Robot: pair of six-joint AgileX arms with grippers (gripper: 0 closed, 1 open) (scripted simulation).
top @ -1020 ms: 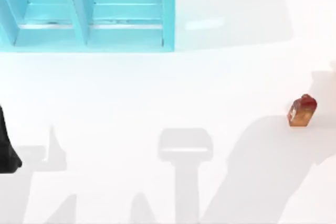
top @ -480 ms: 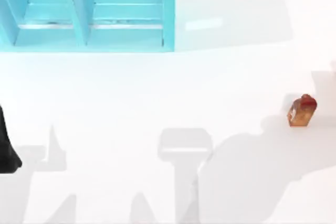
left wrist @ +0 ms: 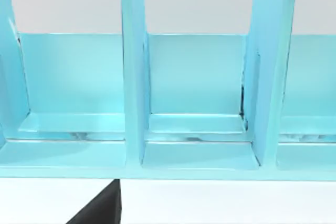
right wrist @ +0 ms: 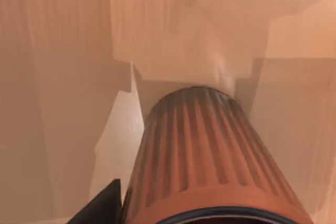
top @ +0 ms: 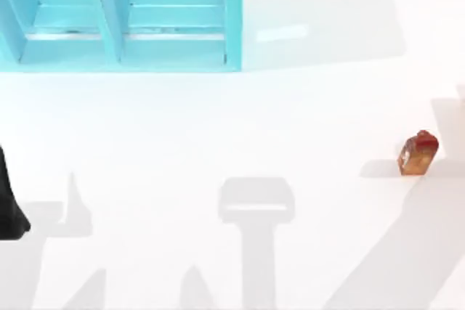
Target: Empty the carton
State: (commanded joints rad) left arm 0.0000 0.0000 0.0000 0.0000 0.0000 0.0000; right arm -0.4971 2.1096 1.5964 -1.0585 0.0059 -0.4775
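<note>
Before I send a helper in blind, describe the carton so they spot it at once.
Start from the turquoise shelf unit at the table's far left, then cross to the white table's right edge. There stands the carton, alone: a small orange-brown box with a red gabled top and a pale side patch.

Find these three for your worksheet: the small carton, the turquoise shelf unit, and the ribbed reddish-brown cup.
carton (top: 418,155): top view, on its orange-brown side below the red gabled top.
turquoise shelf unit (top: 232,16): top view, on its right end wall.
ribbed reddish-brown cup (right wrist: 202,150): right wrist view, on its ribbed outer wall.
</note>
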